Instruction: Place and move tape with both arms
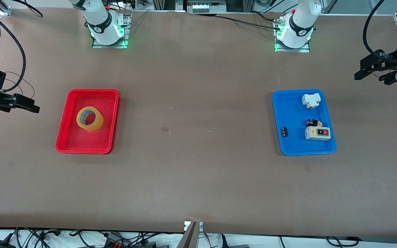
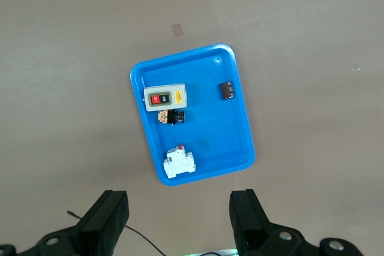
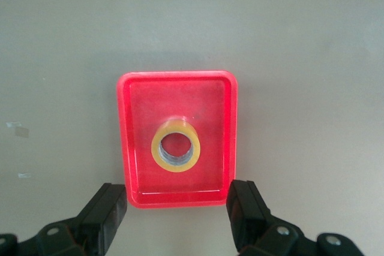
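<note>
Right gripper (image 1: pixel 29 106) is hanging released over bare table at the right arm's end, waiting. Tape (image 1: pixel 90 119) is lying flat, hole up, in the red tray (image 1: pixel 64 137), well apart from those jaws. Roll is showing translucent yellow (grey inner core visible in the front and right wrist views (image 3: pixel 175 151)). Left gripper (image 1: pixel 364 72), also released, is waiting near the blue tray (image 1: pixel 288 144), whose switch box (image 2: pixel 165 97) is showing clearest from the left wrist.

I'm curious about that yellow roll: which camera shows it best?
The right wrist view: the tape sits centred, its hole open to the camera, in the red tray. The front view shows it smaller. The left wrist view misses it.
</note>
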Robot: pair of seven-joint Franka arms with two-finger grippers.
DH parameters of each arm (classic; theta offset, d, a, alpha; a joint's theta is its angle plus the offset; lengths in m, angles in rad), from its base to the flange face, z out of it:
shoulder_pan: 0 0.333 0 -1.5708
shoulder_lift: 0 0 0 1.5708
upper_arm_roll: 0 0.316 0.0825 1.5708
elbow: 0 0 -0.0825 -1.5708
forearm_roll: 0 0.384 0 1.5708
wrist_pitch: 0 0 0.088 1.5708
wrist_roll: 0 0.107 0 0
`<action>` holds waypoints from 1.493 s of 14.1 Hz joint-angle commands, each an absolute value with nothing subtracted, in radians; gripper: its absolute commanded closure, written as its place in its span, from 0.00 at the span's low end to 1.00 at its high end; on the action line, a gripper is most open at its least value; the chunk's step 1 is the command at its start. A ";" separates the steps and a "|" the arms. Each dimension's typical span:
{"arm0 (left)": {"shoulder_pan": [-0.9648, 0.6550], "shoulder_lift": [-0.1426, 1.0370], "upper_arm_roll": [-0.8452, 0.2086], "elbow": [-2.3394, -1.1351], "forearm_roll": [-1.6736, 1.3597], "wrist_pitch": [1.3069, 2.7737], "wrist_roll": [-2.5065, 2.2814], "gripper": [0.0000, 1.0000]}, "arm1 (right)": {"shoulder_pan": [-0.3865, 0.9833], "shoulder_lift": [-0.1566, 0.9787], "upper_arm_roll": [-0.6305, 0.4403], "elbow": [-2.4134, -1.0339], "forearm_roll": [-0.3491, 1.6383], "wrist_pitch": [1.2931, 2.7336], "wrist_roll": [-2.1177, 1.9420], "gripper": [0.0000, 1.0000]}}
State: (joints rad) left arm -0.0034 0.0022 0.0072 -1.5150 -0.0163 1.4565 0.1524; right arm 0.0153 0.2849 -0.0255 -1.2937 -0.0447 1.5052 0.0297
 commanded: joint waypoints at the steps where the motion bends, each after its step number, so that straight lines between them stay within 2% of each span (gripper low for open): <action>1: -0.011 0.023 0.011 -1.482 -0.015 1.447 0.152 0.00 | 0.014 0.313 -0.028 -1.232 -0.029 1.499 0.014 0.00; 4: -0.008 0.025 0.011 -1.480 -0.015 1.447 0.153 0.00 | -0.005 0.308 -0.026 -1.249 -0.009 1.581 0.011 0.00; 7: -0.009 0.025 0.011 -1.482 -0.014 1.447 0.153 0.00 | 0.003 0.278 -0.025 -1.297 -0.015 1.581 0.017 0.00; 13: -0.006 0.037 0.011 -1.480 -0.015 1.447 0.153 0.00 | 0.002 0.034 -0.025 -1.658 -0.014 1.723 0.009 0.00; 15: -0.009 0.037 0.011 -1.482 -0.014 1.447 0.153 0.00 | -0.002 0.006 -0.026 -1.695 -0.006 1.720 0.006 0.00; 21: -0.005 0.038 0.011 -1.482 0.008 1.451 0.156 0.00 | -0.002 0.012 -0.028 -1.684 0.017 1.710 0.008 0.00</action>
State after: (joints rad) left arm -0.0035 0.0229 0.0078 -1.5145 -0.0135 1.4565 0.1524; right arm 0.0053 0.0305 -0.0276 -1.6664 -0.0049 1.6975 0.0283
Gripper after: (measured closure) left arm 0.000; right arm 0.000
